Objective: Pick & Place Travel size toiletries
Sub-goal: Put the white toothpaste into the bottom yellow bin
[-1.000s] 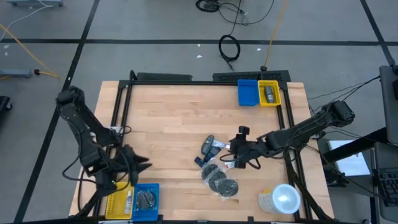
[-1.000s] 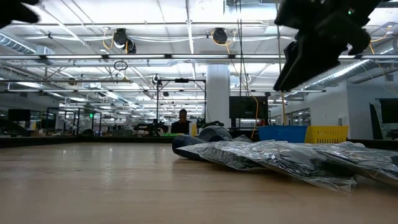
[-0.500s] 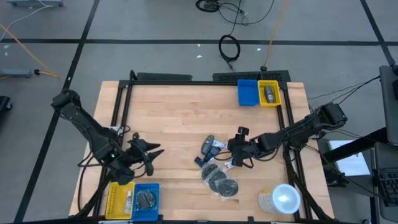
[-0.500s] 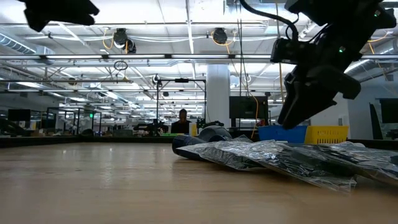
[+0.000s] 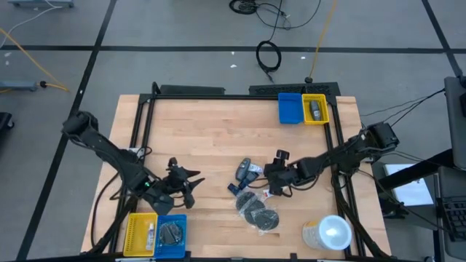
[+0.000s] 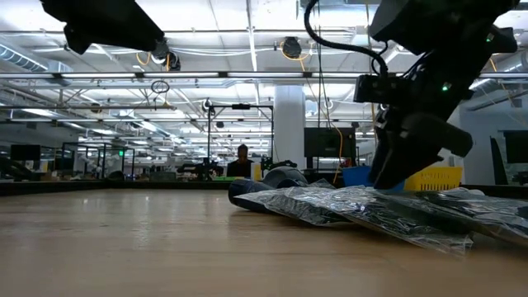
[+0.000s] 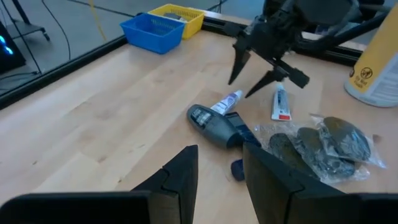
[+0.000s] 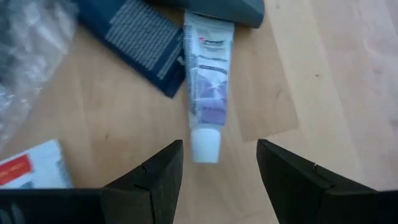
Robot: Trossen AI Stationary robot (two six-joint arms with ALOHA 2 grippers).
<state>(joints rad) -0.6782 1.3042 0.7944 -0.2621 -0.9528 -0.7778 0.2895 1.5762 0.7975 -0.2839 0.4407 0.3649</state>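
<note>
Right wrist view, glossy white tube (image 8: 208,87), flat end, round cap, wood-grain table (image 8: 323,81)

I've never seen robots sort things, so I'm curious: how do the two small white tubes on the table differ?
The tube with the white cap has a purple label and lies against the dark grey bottle; the red-ended tube lies apart on bare wood. The first sits between the open fingers of the right gripper, the second off to one side. Both lie flat.
</note>
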